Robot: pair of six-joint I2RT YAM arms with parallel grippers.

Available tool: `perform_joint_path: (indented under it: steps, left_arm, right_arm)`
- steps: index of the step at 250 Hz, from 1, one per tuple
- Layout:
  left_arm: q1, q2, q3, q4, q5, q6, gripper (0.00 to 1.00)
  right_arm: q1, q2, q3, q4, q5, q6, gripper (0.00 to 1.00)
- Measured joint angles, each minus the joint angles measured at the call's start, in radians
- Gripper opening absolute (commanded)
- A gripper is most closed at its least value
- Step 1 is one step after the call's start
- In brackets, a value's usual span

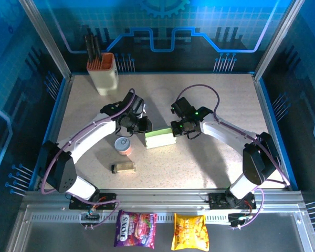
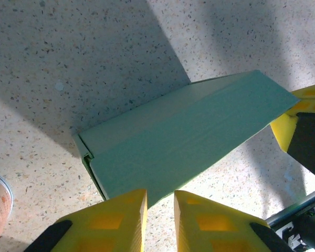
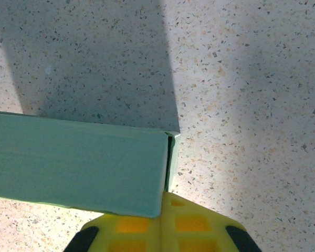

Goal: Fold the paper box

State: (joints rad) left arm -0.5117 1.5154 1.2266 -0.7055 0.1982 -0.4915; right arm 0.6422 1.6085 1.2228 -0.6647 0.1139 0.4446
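The paper box is seen near the middle of the speckled tabletop, lying lengthwise between the two grippers as a long, shallow, pale green form. In the left wrist view the paper box is shown with a creased top panel and a tucked flap at its near end. The left gripper is placed at the box's left end. Its yellow fingers are parted by a narrow gap in which bare table is seen, so the left gripper is loosened. Whether its tips touch the card cannot be told.

The right gripper is set at the opposite end. In its own wrist view the right gripper is clenched, with both yellow fingers pressed together right at the corner of the paper box. Whether a flap edge is nipped there cannot be told.

An orange tin can is stood just beside the box's left end, and a small jar is laid on its side nearer the arm bases. A cream knife holder with an orange rim is stood at the far left corner.
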Motion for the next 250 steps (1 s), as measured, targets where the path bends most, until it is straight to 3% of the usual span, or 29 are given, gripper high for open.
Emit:
perform_joint_path:
  steps: [156, 250]
  left_arm:
    - [-0.003, 0.002, -0.107, 0.071, 0.039, -0.005, 0.21]
    - [-0.006, 0.002, -0.119, 0.083, 0.038, -0.005, 0.20]
  right_arm:
    - [0.007, -0.014, 0.003, -0.065, 0.001, 0.012, 0.24]
    - [0.007, -0.064, 0.065, -0.091, -0.029, 0.010, 0.22]
